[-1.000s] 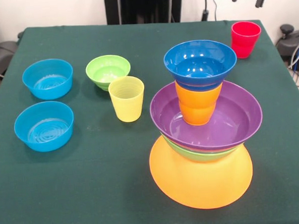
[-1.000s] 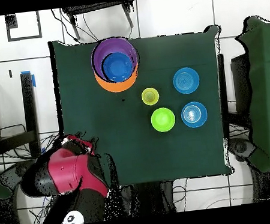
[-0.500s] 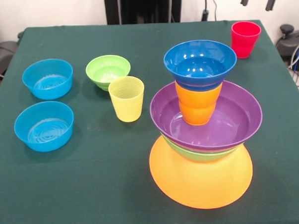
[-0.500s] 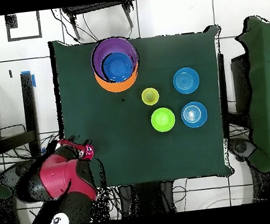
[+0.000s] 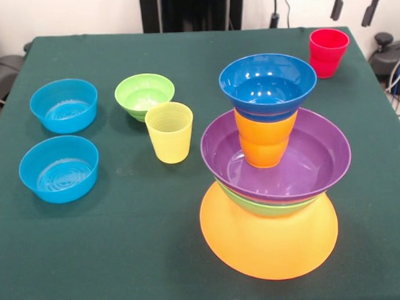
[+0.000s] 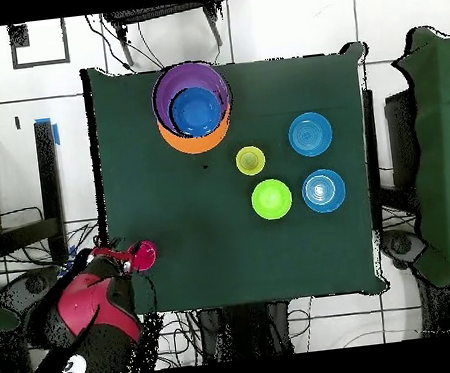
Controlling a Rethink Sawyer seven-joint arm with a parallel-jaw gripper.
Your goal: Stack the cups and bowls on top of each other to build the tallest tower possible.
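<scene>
Seven round plastic bowls: four in tower [image 5: 268, 180], two light blue [image 5: 64, 105] [image 5: 59, 168], one small green [image 5: 144, 94]. Three ribbed plastic cups: orange [image 5: 265, 140], translucent yellow [image 5: 169, 131], red [image 5: 328, 51] at surface [image 5: 111, 240] corner. Hand [image 5: 353, 2] open, empty.

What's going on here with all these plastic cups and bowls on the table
A robot arm is building a tower from plastic cups and bowls on a green table. So far an upside-down orange bowl carries a green bowl, a purple bowl, an orange cup and a dark blue bowl. The gripper hangs open beyond the table's far corner near the red cup, holding nothing. A yellow cup, a small green bowl and two light blue bowls wait unstacked.
</scene>
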